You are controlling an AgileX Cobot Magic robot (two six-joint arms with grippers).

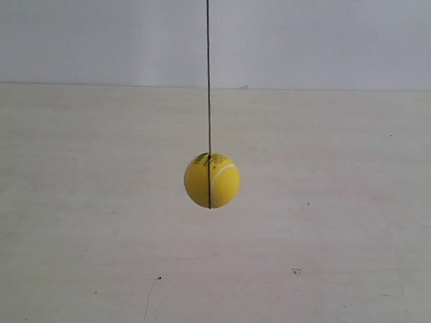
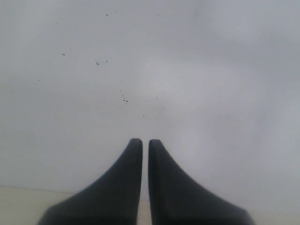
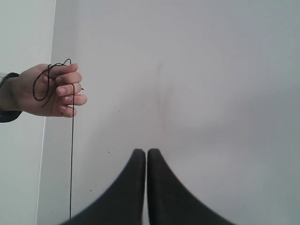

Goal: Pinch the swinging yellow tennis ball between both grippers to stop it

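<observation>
The string (image 1: 209, 76) leaves the exterior view at twelve o'clock, so whatever holds it is cut off there. The dark marks at twelve o'clock on the yellow tennis ball (image 1: 212, 180) are too small to read. My left claw (image 2: 145, 142) and right claw (image 3: 146, 151) blur toward their bases, which the picture edges cut. The hand (image 3: 51, 91) loses its forearm at an edge.

The left gripper (image 2: 145, 143) has its two black, wedge-shaped jaws drawn together, with only a thin slit between them. The tips are level and rounded, and the jaws flare wide toward the wrist. The right gripper (image 3: 142, 152) has the same pose: jaws closed nearly tip to tip, a hairline gap between them, tips level.
</observation>
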